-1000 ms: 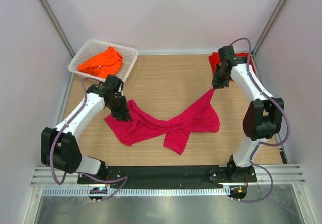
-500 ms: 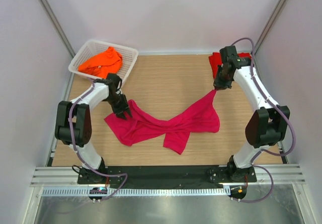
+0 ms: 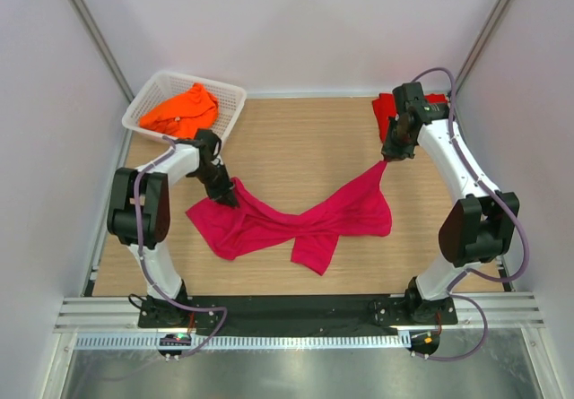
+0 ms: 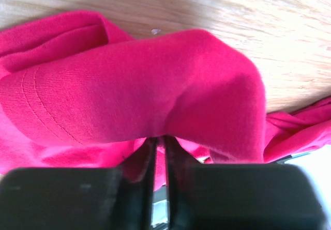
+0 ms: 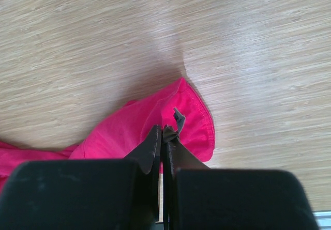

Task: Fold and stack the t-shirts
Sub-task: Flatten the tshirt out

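A magenta-pink t-shirt (image 3: 296, 224) lies crumpled and twisted across the middle of the wooden table. My left gripper (image 3: 226, 197) sits on its upper left corner. In the left wrist view the jaws (image 4: 160, 139) stand nearly together, with a fold of the pink cloth (image 4: 129, 90) pinched between them. My right gripper (image 3: 387, 159) is shut on the shirt's right corner and holds it lifted off the table; its wrist view shows the hemmed edge (image 5: 199, 119) caught at the gripper (image 5: 164, 132). An orange t-shirt (image 3: 179, 110) lies in the basket. A red t-shirt (image 3: 384, 108) lies at the back right, partly hidden by the right arm.
The white lattice basket (image 3: 235, 103) stands at the back left corner, close behind my left arm. White walls close in the table on three sides. Bare wood (image 3: 305, 143) shows between the two grippers and behind the pink shirt.
The left arm's elbow has swung inward, away from the left wall, and the left gripper has closed on the pink shirt's upper left corner. The right gripper has barely moved.
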